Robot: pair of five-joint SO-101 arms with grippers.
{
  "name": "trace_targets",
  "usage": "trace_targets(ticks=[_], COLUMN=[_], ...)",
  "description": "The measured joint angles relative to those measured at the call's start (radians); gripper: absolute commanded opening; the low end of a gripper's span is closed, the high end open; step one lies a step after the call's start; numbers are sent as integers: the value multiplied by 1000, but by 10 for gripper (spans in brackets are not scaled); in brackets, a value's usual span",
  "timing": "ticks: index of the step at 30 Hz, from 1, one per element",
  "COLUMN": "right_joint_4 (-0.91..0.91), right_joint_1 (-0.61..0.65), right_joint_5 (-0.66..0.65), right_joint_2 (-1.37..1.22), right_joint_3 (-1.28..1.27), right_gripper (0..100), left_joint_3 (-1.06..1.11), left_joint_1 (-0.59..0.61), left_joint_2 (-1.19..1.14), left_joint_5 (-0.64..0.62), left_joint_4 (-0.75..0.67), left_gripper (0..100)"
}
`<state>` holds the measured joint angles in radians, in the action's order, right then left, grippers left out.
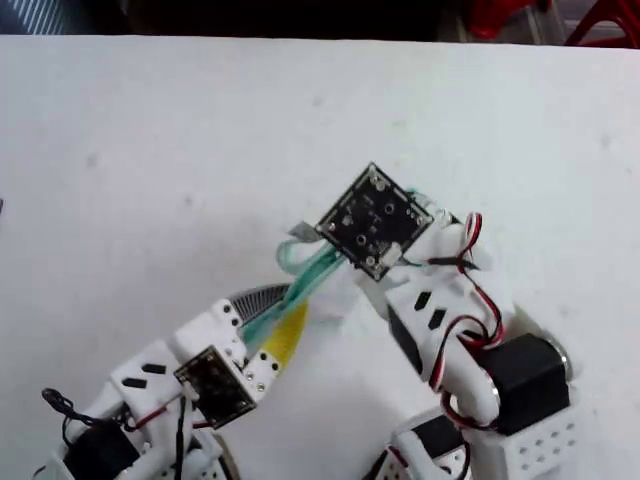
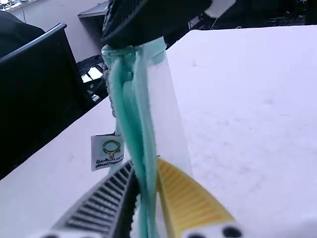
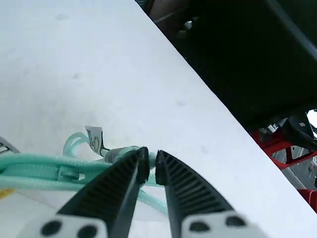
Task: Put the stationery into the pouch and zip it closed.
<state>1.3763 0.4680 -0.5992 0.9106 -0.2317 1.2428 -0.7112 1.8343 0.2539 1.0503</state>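
Note:
A clear pouch [image 1: 318, 290] with a mint-green zipper [image 2: 132, 119] is held up between both arms over the white table [image 1: 150, 150]. My left gripper [image 2: 144, 171], with one black and one yellow finger [image 2: 188, 201], is shut on the pouch's near end. At the far end my right gripper [image 3: 151, 161] has its black fingers pinched on the zipper [image 3: 44, 166], close to a small white tag [image 3: 94, 137]. From above, the right arm's wrist camera board [image 1: 375, 222] hides that gripper. The pouch's contents cannot be made out.
The table's far edge [image 1: 320, 40] borders a dark room. Black furniture [image 2: 34, 94] stands past one edge and a red chair [image 3: 292, 148] past another. Bare tabletop spreads to the left and back of the arms.

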Motion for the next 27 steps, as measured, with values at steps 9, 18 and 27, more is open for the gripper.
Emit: trace_targets(ticks=[9,18,27], right_joint_4=[-12,-9,-9], right_joint_1=[126,132,132], right_joint_5=[2,32,35], right_joint_2=[3,3,3], right_joint_3=[-38,-40,-41], right_gripper=[18,18,18], left_joint_3=[9,2,15], left_joint_1=[0,25,40], left_joint_2=[-3,-5,-5], left_joint_5=[-98,-118,-121], left_joint_4=[11,12,-23], left_gripper=[244,247,248])
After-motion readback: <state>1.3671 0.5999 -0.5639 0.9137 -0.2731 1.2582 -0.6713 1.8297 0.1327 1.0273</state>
